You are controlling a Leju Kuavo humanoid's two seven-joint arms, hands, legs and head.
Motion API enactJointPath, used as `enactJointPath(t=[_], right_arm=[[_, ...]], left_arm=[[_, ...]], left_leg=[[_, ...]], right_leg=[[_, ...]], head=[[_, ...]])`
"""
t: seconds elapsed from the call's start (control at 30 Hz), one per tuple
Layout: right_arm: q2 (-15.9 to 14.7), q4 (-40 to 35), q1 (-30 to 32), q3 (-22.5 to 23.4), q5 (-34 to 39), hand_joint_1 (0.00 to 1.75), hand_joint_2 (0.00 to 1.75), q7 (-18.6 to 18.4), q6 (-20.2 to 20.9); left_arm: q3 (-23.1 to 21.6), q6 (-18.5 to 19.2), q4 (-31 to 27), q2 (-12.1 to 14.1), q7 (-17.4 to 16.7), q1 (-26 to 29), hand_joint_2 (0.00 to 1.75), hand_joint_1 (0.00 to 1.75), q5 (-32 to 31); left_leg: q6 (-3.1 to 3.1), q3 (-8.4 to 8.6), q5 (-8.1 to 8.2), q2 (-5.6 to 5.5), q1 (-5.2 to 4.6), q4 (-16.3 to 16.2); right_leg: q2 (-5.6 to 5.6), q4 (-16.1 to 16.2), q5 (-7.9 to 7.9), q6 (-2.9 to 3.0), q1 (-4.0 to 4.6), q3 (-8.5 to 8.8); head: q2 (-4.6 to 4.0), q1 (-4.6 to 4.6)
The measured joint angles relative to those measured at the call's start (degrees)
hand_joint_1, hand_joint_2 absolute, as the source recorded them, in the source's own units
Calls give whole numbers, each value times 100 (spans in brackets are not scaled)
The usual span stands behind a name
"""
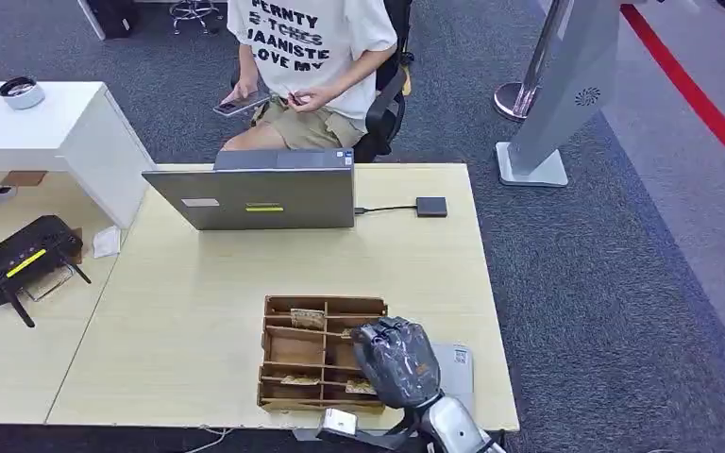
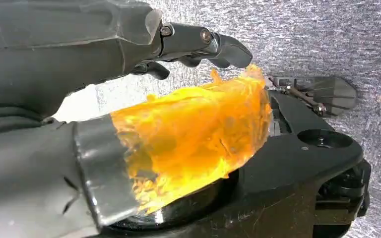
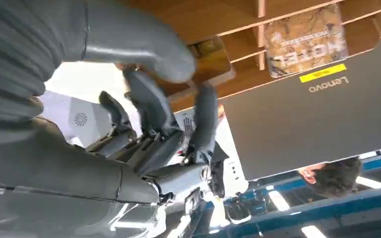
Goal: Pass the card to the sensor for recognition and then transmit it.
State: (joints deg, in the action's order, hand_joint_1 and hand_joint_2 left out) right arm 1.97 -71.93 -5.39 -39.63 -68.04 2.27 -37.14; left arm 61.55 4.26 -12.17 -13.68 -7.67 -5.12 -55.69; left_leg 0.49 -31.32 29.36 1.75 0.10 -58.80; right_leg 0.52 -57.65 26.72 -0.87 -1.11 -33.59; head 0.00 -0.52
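Right hand (image 1: 396,361) sits over the right-hand compartments of the wooden organizer box (image 1: 293,351), at roughly 6 o'clock on the pale surface (image 1: 198,321). In the right wrist view its fingers (image 3: 149,106) are apart and curved, with nothing visibly between them — whether they touch a card underneath cannot be told. Cards (image 1: 308,318) lie in several compartments: two cards in the upper row, the right one partly hidden by the hand, others along the lower row. One printed card (image 3: 305,42) shows plainly in a compartment in the right wrist view.

A grey laptop (image 1: 264,195) stands at 12 o'clock from the box, lid toward the robot, with a cable running to a small dark sensor (image 1: 431,207) at about 1 o'clock. A seated person (image 1: 307,66) beyond the surface holds a phone.

Left hand (image 2: 144,114) hangs over grey carpet; fingers (image 2: 213,47) apart from the orange-wrapped thumb, holding nothing.
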Motion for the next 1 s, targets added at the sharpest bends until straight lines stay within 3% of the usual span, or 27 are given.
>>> enactJointPath(t=[0.2, 1.0], right_arm=[[-57, -249, 87, 74, -190, 3, 175, -170, 0], [-129, -564, 184, 216, -216, 9, 175, -214, 2]], left_arm=[[0, 0, 0, 13, 9, 2, 0, 0, 0], [0, -2, 0, 22, 39, 3, 0, 0, 50]], left_leg=[[0, 0, 0, 1, 0, 0], [0, -1, 0, 1, 0, 0]], right_leg=[[-1, 0, -1, 1, 0, 0], [-1, 0, -1, 1, 0, -1]], head=[[0, 2], [0, 2]])
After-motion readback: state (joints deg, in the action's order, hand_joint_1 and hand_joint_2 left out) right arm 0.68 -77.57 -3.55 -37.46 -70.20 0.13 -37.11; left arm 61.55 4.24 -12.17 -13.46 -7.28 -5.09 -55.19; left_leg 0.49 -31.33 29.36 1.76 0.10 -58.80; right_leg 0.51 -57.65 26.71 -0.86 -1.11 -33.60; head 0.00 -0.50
